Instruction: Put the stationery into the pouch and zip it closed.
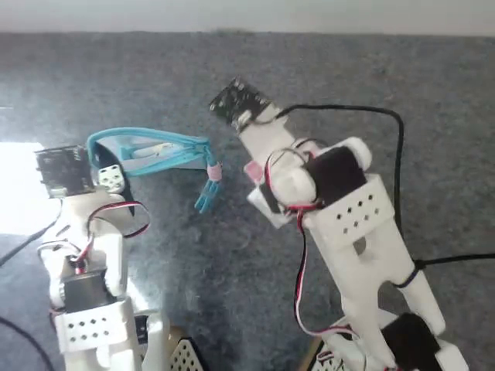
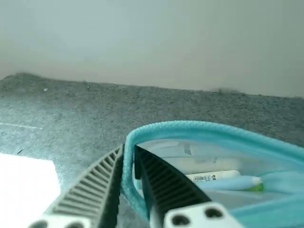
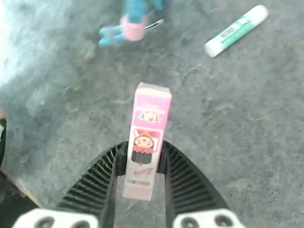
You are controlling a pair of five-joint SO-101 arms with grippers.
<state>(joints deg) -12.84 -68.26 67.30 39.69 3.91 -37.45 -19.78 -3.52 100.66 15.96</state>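
Observation:
A teal pouch (image 1: 151, 151) is held up, open, over the grey mat, with a white pen and other stationery inside (image 2: 213, 176). My left gripper (image 2: 127, 151) is shut on the pouch's rim at its left end (image 1: 108, 166). The zip's teal tassel with a pink bead (image 1: 210, 182) trails from the pouch's right end (image 3: 130, 26). My right gripper (image 3: 142, 148) is shut on a pink box (image 3: 145, 142), held above the mat just right of the tassel (image 1: 254, 171). A white and green glue stick (image 3: 236, 29) lies on the mat beyond the box.
A bright white patch (image 1: 19, 189) covers the mat at the left edge. A black cable (image 1: 398, 147) loops over the mat right of the right arm. A pale wall (image 2: 152, 42) borders the mat's far edge.

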